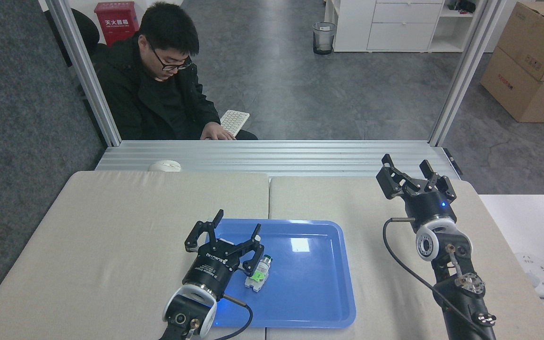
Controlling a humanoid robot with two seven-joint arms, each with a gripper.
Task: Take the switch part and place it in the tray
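Person: seated beyond the far edge of the table, dark jacket, one hand on a white keyboard.
Red box: on the floor behind the person, top left of the view.
White mouse: on the ribbed metal ledge at the far edge of the table, left of centre.
Table: covered in beige cloth, with a seam running down the middle.
Left gripper: over the left part of the tray, its body reaching across the tray's left rim; fingers spread well apart and holding nothing. The right-hand finger tip sits just beside the switch part in the view; whether it touches cannot be told.
Switch part: lying on the floor of the tray, in its left half, free of the grip. White block toward the near side, green centre piece in the middle, silvery dark-tipped end pointing away toward the far side.
Tray: glossy blue, flat on the table at the middle, straddling the seam; apart from the switch part, its floor shows only a window glare.
Waste bin: on the grey floor far behind, near white drawers.
Right gripper: raised over the right side of the table, well apart from the tray; fingers spread apart, nothing between them.
Cardboard boxes: stacked on the floor at the far right.
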